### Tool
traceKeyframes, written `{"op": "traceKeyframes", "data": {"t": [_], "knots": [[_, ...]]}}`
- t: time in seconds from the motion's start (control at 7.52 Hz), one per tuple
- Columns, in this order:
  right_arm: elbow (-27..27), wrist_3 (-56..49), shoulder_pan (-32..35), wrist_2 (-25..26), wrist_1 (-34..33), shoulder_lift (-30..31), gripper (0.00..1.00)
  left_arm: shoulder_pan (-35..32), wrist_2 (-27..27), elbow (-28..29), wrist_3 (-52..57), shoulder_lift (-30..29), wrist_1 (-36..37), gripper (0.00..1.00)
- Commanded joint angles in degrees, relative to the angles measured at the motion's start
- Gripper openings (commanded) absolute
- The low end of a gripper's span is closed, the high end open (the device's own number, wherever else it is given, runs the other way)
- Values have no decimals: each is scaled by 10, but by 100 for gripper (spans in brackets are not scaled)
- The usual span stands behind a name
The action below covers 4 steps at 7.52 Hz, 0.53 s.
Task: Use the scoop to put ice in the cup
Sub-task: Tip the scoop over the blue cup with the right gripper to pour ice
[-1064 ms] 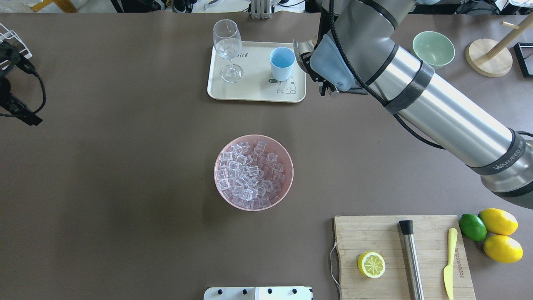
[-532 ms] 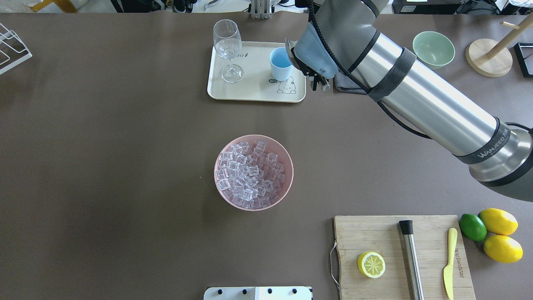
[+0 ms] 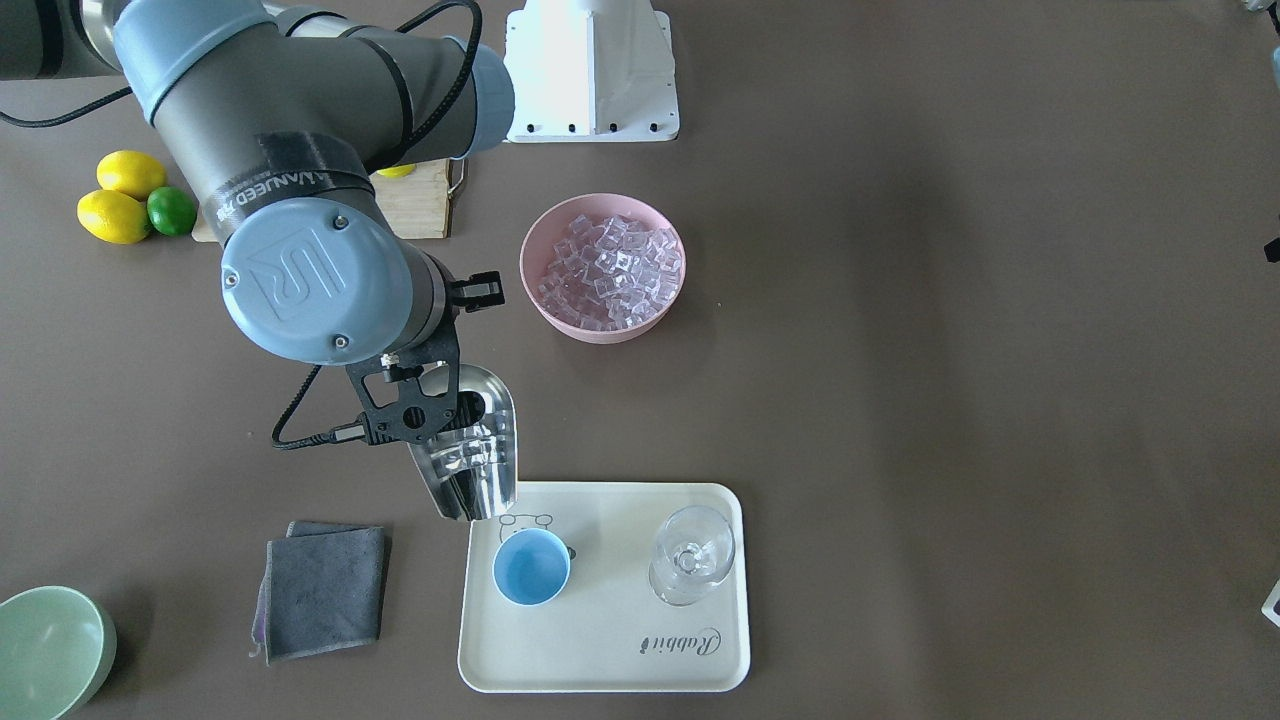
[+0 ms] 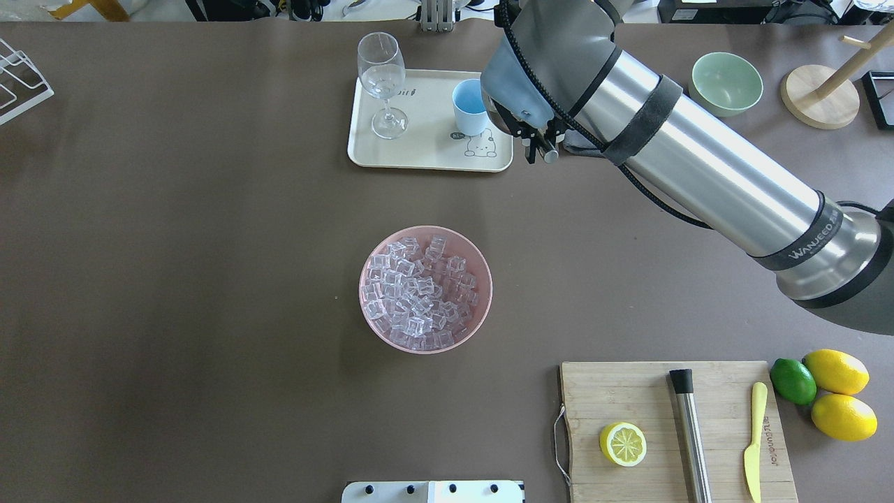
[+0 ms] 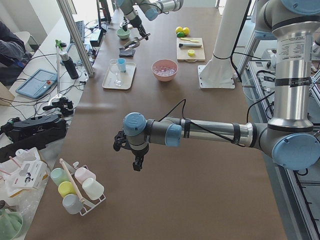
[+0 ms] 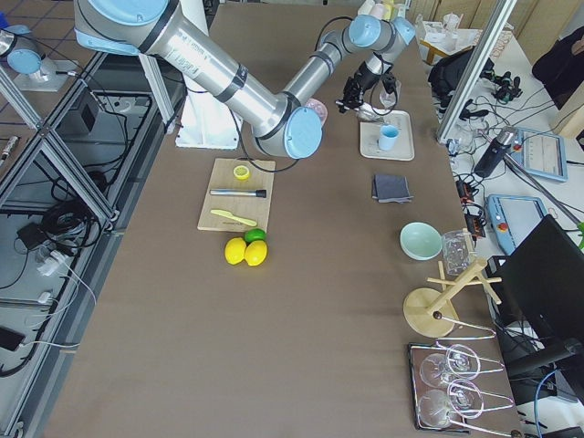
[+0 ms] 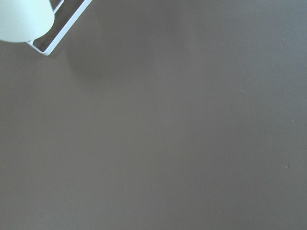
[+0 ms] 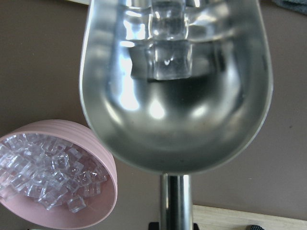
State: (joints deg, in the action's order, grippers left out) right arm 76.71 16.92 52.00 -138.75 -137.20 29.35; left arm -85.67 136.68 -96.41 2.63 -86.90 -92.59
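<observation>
Ice: a few clear cubes lie in the scoop, toward the lip of its trough. The rest is heaped in the pink bowl at mid-desk.

Scoop: raised off the desk and tilted lip-down. In the front-facing view the lip shows at the corner of the tray, near the cup and apart from it.

Cup: upright on the tray, blue inside showing, with the stemmed glass beside it.

Right tool: clamped together on the scoop's thin handle, with the trough pointing away from the wrist.

Left tool: hangs above bare desk, well apart from the tray. It shows only in the side view, so I cannot tell whether it is apart or together.
</observation>
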Motion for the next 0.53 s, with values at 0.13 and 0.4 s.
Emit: {"op": "traceKeyframes", "data": {"t": [0.13, 0.4], "knots": [[-46, -41, -4, 0, -17, -32, 0, -51, 4, 4, -42, 3, 75, 98], [-69, -50, -6, 3, -19, -43, 0, -55, 1, 9, -55, 23, 72, 98]]}}
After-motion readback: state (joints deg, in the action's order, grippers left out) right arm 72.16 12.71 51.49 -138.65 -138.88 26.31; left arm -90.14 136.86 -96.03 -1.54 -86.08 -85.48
